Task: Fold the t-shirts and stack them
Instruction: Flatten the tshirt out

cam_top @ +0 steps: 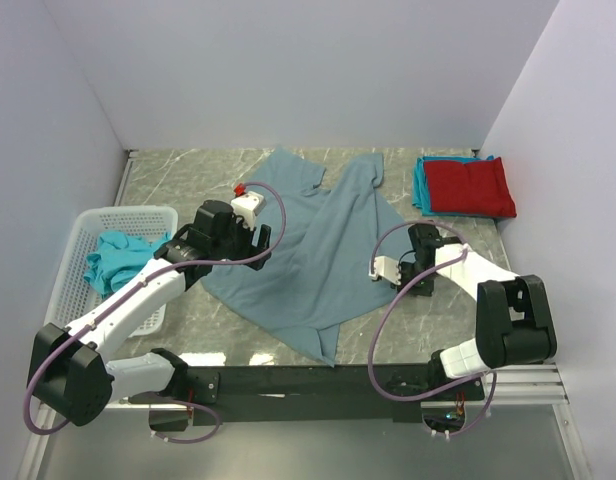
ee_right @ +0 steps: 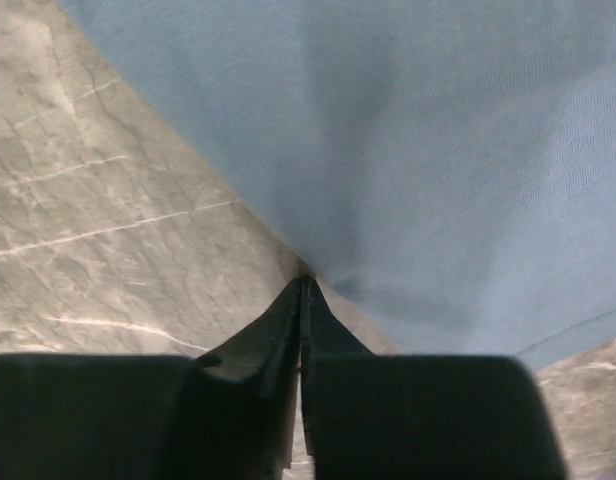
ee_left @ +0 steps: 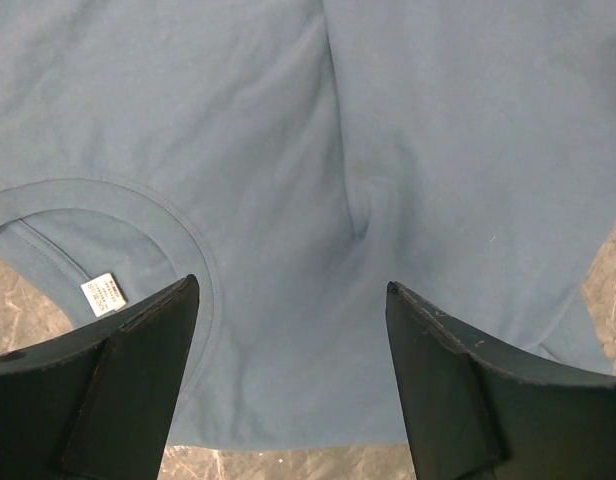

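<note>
The right gripper point(ee_right: 304, 283) is clenched on the slate-blue t-shirt point(cam_top: 308, 260) at its edge (fabric puckers there). The left gripper point(ee_left: 291, 284) hovers, spread wide, beside the collar point(ee_left: 118, 194).

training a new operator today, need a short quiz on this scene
1. What does the white basket hold?
2. True or false: the left gripper is shut on the blue-grey t-shirt.
3. The red t-shirt lies: A) in the basket, B) on a folded teal t-shirt at the far right, C) under the blue-grey t-shirt.
Key: 1 a crumpled teal t-shirt; 2 false, the left gripper's jaws stand open above it; 3 B.
</note>
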### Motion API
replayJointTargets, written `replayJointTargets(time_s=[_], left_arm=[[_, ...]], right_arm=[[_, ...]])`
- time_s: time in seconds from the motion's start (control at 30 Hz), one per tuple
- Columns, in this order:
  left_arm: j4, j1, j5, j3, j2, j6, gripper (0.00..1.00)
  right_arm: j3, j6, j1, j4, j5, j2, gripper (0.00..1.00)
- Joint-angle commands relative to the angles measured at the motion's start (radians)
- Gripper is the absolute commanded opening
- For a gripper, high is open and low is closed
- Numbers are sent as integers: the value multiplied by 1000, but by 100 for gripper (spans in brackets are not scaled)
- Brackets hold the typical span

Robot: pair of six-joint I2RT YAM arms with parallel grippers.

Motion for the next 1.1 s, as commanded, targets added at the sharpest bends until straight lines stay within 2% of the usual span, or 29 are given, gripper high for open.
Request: replayJointTargets(time_s=[0.0,0.13,0.33,0.4,0.47,0.5,0.67,0.8,0.9,0.93,1.03,1.07], left_arm=[[37,-2,23,3,-21,12,80],[37,-2,33,6,-24,12,80],[36,-3,49,9,-29,10,80],[34,-3,56,11,-29,9,80],[34,-2,60,14,-29,7,80],[33,-3,60,12,-30,7,80],[34,-11,51,7,-43,10,80],[28,-16,40,7,-44,12,80],[28,-19,33,6,-52,13,80],[28,-20,31,6,-55,13,80],[26,-22,34,7,-60,15,80],[26,-22,36,7,-60,15,80]], right_arm=[[-43,-33,4,-31,32,21,1],[-95,-85,4,-122,101,-116,0],[-112,-128,0,-232,110,-328,0],[-114,-115,-8,-182,83,-358,31],[-133,-103,-13,-66,47,-355,56],[-135,-97,-11,17,35,-325,59],[-43,-40,-11,146,30,-103,62],[18,-71,-11,141,50,48,56],[38,-79,-9,108,87,99,36],[38,-88,-9,96,101,102,19],[-5,-137,-16,55,122,65,0],[-34,-147,-16,41,125,21,0]])
